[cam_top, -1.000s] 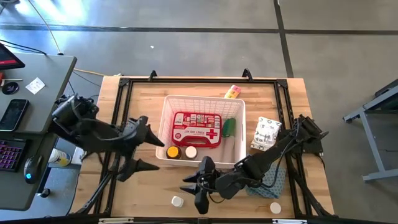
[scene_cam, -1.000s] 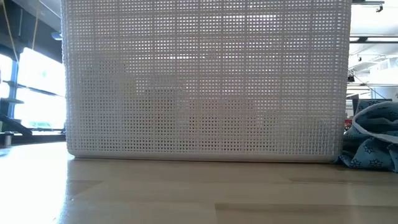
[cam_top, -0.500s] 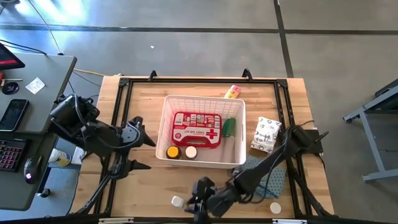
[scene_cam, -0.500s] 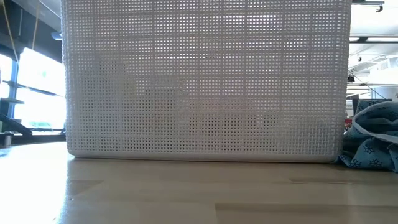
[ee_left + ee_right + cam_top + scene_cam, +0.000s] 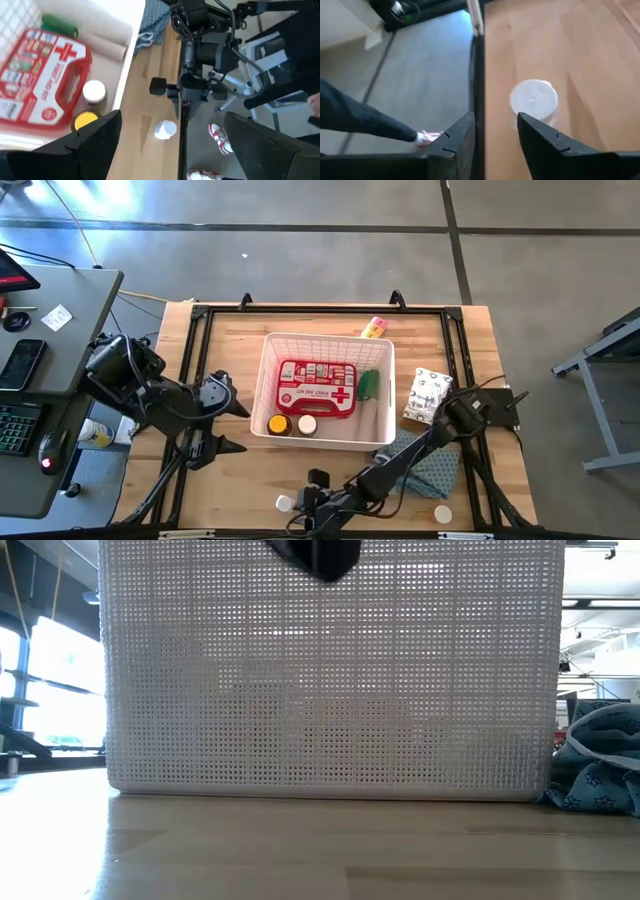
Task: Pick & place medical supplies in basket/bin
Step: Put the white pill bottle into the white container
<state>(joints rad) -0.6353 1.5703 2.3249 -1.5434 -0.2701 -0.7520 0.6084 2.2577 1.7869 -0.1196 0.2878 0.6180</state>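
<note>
Right gripper (image 5: 303, 515) is now brought down to the near edge of the table, just beside a small white-capped bottle (image 5: 285, 503) that stands outside the basket. A second ago it was held higher up the board, closer to the white lattice basket (image 5: 267, 358); since then the arm has been swung toward the front rail. In the right wrist view the bottle's white cap (image 5: 534, 99) is seen just ahead of the two dark fingers (image 5: 539, 131), which are set at a narrow gap and are not closed on anything; the bottle is near but not yet between them.

Left gripper (image 5: 228, 423) is drawn back a little toward the table's left side and hangs spread wide and empty beside the basket's left wall.

Already lodged in the basket are the red first-aid case (image 5: 315, 388), a green roll (image 5: 369, 385), a yellow-capped bottle (image 5: 278, 424) and a white-capped one (image 5: 307, 424). Another white cap (image 5: 442, 514) is left at the near right corner by the blue cloth (image 5: 438, 470).

The move is judged to be an approach for picking the near bottle; the grasp is not yet made.
</note>
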